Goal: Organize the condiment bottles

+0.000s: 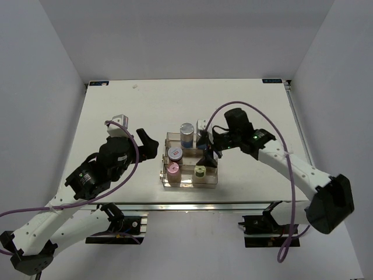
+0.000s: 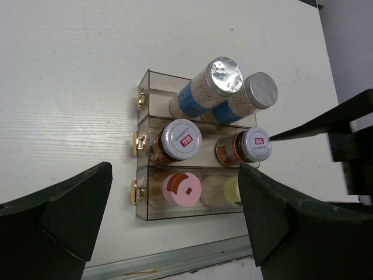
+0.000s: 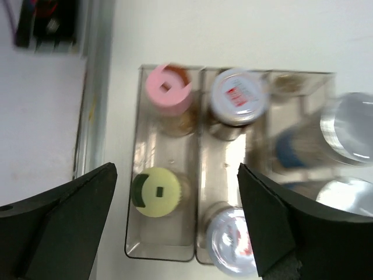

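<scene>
Right wrist cam: right gripper (image 3: 175,169) spread wide & empty, condiment bottles (image 3: 236,96) upright directly below it in tiered rack (image 3: 165,242), prob. rowed so each lid is reachable; left gripper (image 2: 175,172) likewise spread, empty.

A clear plastic three-tier rack (image 1: 186,176) sits on a white table (image 1: 116,99), directly beneath the right gripper (image 1: 208,150) and just right of the left gripper (image 1: 148,142). Three small gold tabs (image 2: 138,143) line the rack's side nearest the left gripper. A metal rail (image 1: 192,205) edges the table along its near side.
</scene>
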